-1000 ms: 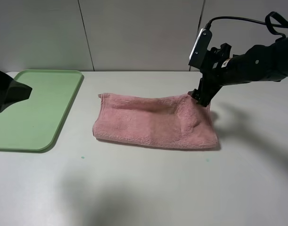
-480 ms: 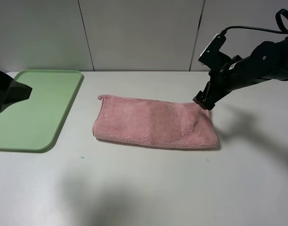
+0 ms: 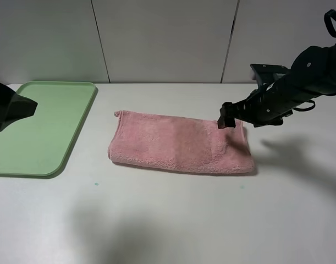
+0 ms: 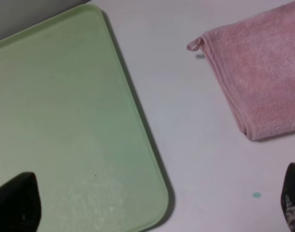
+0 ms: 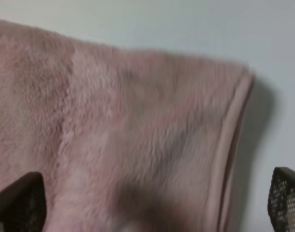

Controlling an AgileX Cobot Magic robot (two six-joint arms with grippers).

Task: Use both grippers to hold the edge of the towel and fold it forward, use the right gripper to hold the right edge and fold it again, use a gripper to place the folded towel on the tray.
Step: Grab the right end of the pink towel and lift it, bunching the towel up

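A pink towel (image 3: 178,144) is seen lying flat near the middle of the white table (image 3: 173,220). It is folded once into a long band, with the rounded fold along its 6 o'clock side. A small loop (image 3: 117,114) is shown at the towel's 10 o'clock corner. The green tray (image 3: 47,137) is placed at 9 o'clock from the towel, apart from it, with bare table between them, and nothing is laid on its visible surface.

The right gripper (image 3: 226,116) is held over the towel's 2 o'clock corner, and its arm is stretched away toward 3 o'clock. In the right wrist view its fingertips (image 5: 17,203) are spread wide, with the towel's right hem lying between them. Nothing is gripped. Whether the tips touch the cloth cannot be told.

The left gripper (image 3: 16,107) is held over the tray at the 9 o'clock edge of the high view, well apart from the towel. Its fingertips (image 4: 14,205) are likewise spread wide, and nothing is held. A small teal speck (image 3: 96,183) is visible on the table at 7 o'clock from the towel.
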